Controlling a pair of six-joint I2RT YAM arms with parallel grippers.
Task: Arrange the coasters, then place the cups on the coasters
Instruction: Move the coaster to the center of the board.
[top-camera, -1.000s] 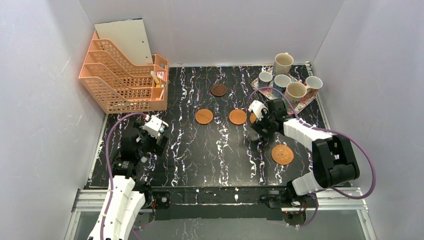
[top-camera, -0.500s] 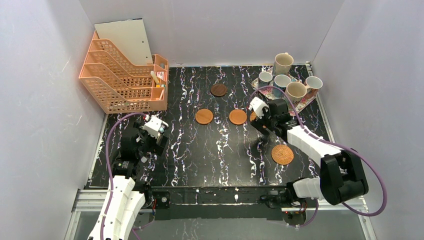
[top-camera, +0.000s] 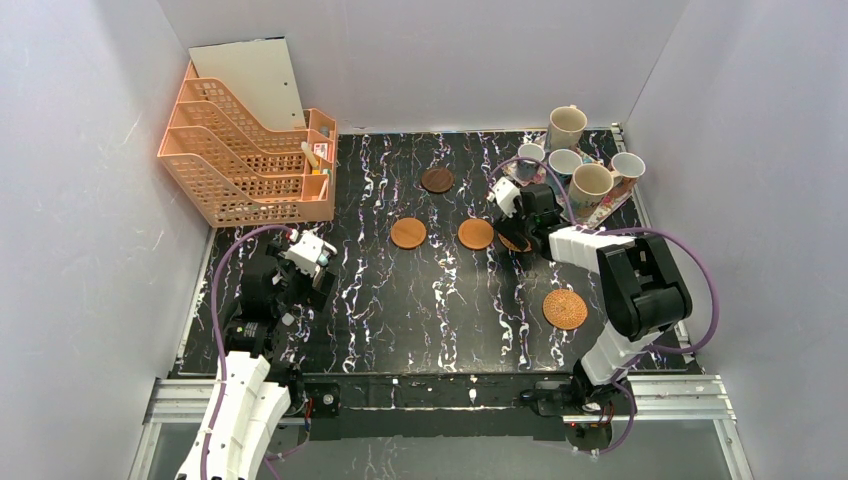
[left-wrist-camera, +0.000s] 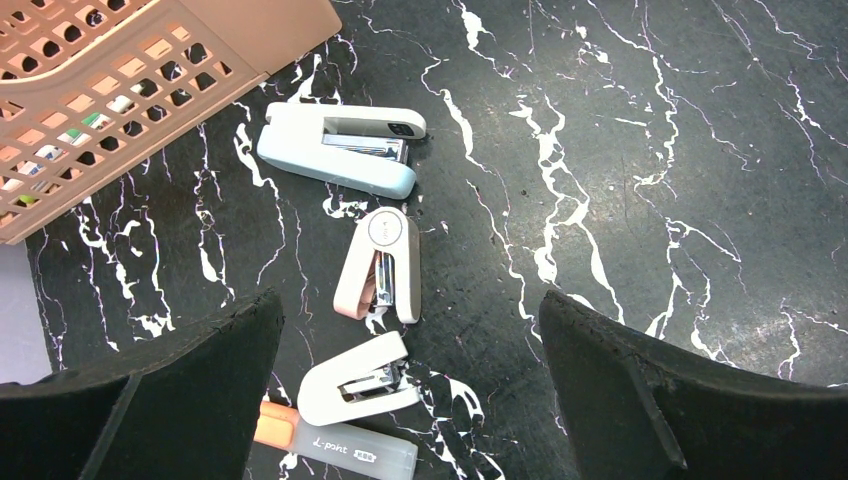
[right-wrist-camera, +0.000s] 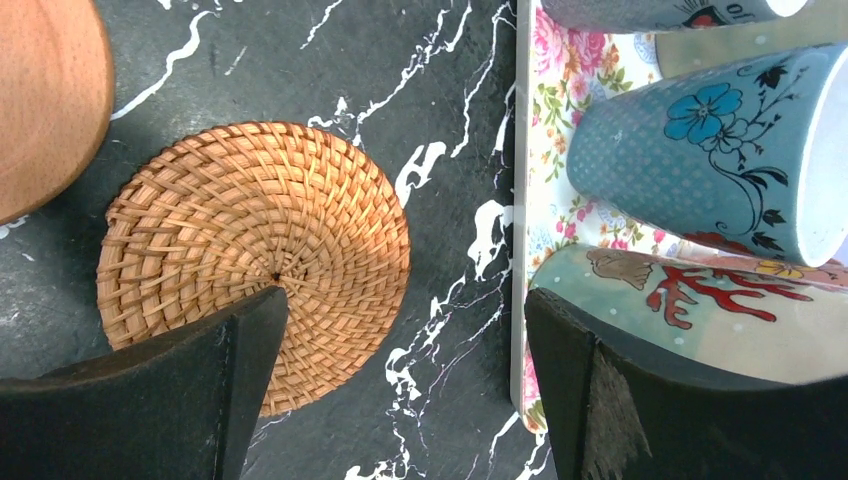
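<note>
coaster-arranging step: right gripper (right-wrist-camera: 405, 310) hangs released over a wicker coaster (right-wrist-camera: 250, 230) lying just beside the tray (right-wrist-camera: 528, 200), toward the table's (top-camera: 400, 310) far right corner. next, likely fetch the other wicker coaster (top-camera: 565, 308) by the right edge.

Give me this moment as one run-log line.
right tool: open, over wicker coaster beside tray | left tool: open, above staplers | cups: at tray, none placed
</note>
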